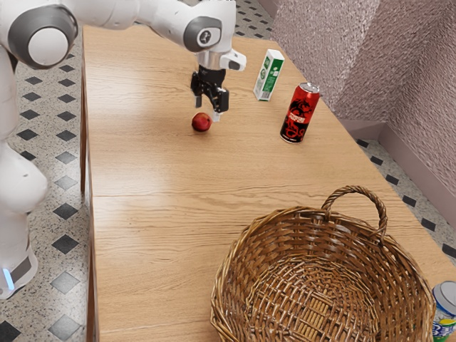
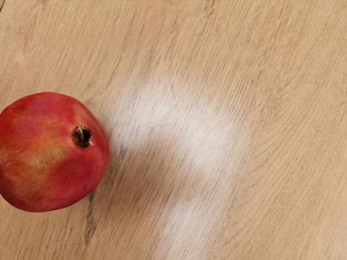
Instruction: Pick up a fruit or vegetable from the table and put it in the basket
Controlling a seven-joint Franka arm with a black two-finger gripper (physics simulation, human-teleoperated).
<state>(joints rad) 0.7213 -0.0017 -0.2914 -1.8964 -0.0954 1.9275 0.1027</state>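
Observation:
My gripper (image 1: 207, 110) is above the table in the exterior view, its two fingers apart and pointing down, with nothing held between them. A red pomegranate (image 1: 201, 122) rests on the wood just below the fingertips. In the wrist view the pomegranate (image 2: 51, 151) is off to one side of the hand's centre, its dark crown facing up at an angle. The brown wicker basket (image 1: 235, 278), with a raised handle, stands in the exterior view's lower right, well away from the gripper.
On the wooden table (image 1: 157, 214), a green-and-white carton (image 1: 268, 75) and a red-and-black can (image 1: 299, 114) stand upright to the exterior view's right of the gripper. Another can (image 1: 444, 313) is beside the basket at the exterior view's right edge.

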